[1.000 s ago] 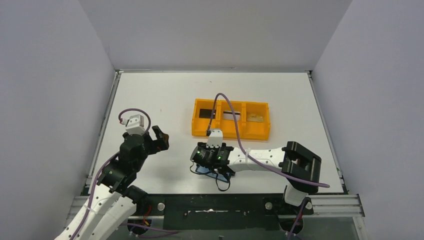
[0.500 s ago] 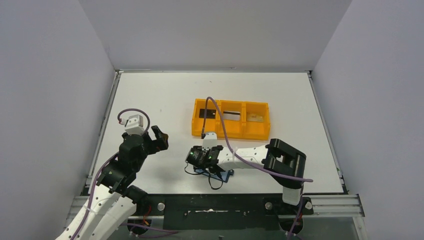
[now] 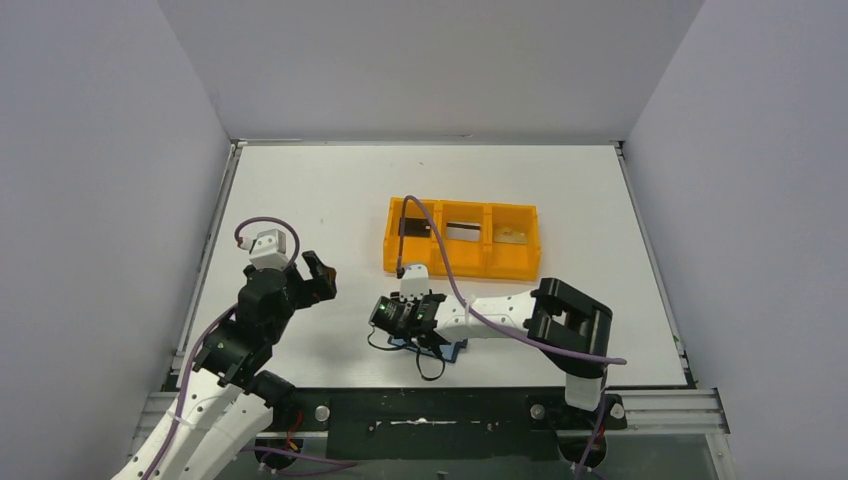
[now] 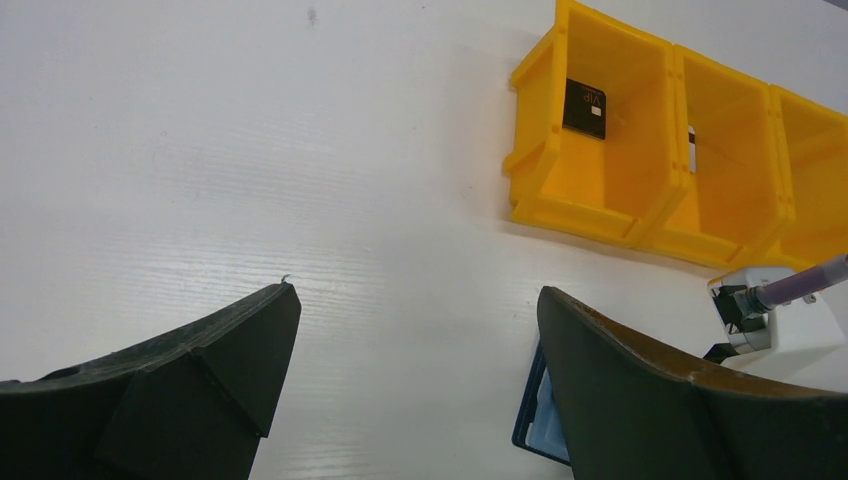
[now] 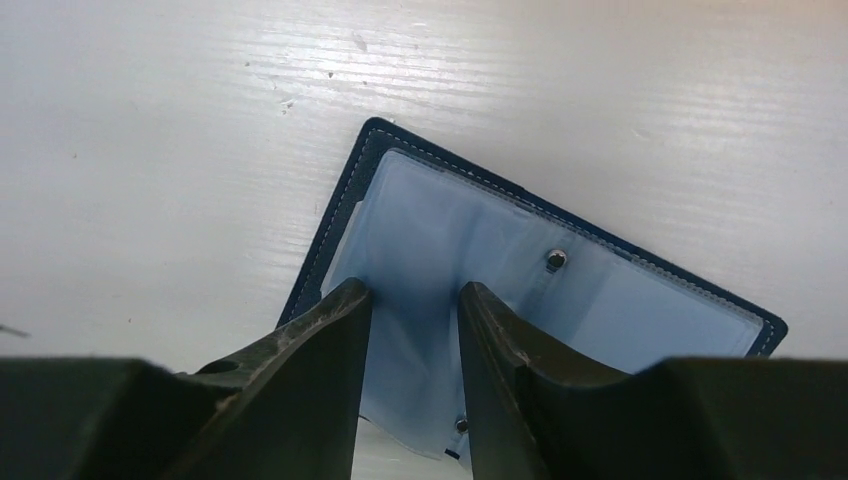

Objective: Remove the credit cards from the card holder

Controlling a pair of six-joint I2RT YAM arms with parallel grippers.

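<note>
One card holder (image 5: 600,290), seemingly light and floppy, wants pinching at a pocket edge; the right end effector (image 5: 415,295) stands narrowed over its slick lining, grip unclear, the left end effector (image 4: 415,293) spread wide, empty.

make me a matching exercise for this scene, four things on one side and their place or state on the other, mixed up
Things:
1. left gripper
2. right gripper
3. card holder
4. black card

Place or state:
a. in the left compartment of the tray
b. lying open, light blue inside facing up
c. jaws wide apart, holding nothing
d. jaws narrow, down on the card holder

Pairs: 1-c, 2-d, 3-b, 4-a
</note>
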